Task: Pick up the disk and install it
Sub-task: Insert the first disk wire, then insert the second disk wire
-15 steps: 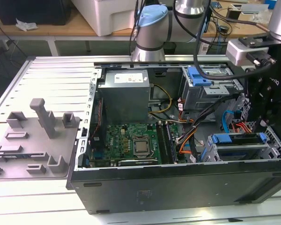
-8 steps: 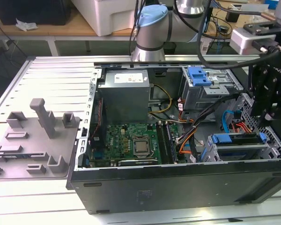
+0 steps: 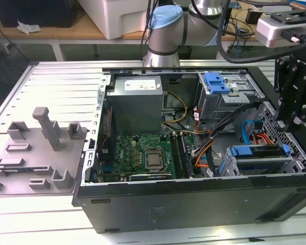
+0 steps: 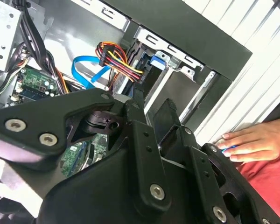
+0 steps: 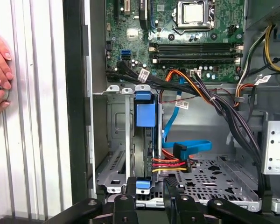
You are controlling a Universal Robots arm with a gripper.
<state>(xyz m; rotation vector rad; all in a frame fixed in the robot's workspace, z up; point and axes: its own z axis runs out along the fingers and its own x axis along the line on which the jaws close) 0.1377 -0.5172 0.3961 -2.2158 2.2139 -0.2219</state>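
End effector [image 3: 291,120] is what I look at first: it hangs over the computer case [image 3: 194,204], at the end on the exterior view's right. In the first wrist view I see its two black fingers [image 5: 130,203] apart with a gap between them. Nothing is in that gap, so it is open and holds nothing.

Right below it is the disk [image 3: 260,162]. It sits in the metal cage [image 3: 296,153] at that end of the case, with its blue rail [image 3: 260,150] on top. In the first wrist view the disk [image 5: 145,114] stands on its thin edge inside the cage, and the end effector [image 5: 149,189] is just above it. I cannot tell if they touch.

Red, yellow and black wires [image 5: 170,164] and a flat blue cable [image 5: 191,147] lie just beside the disk. The green board [image 3: 143,155] is in the middle of the case.

A person's hand [image 5: 0,70] rests on the white table [image 5: 37,140] next to the case, with something small and blue at its fingers.
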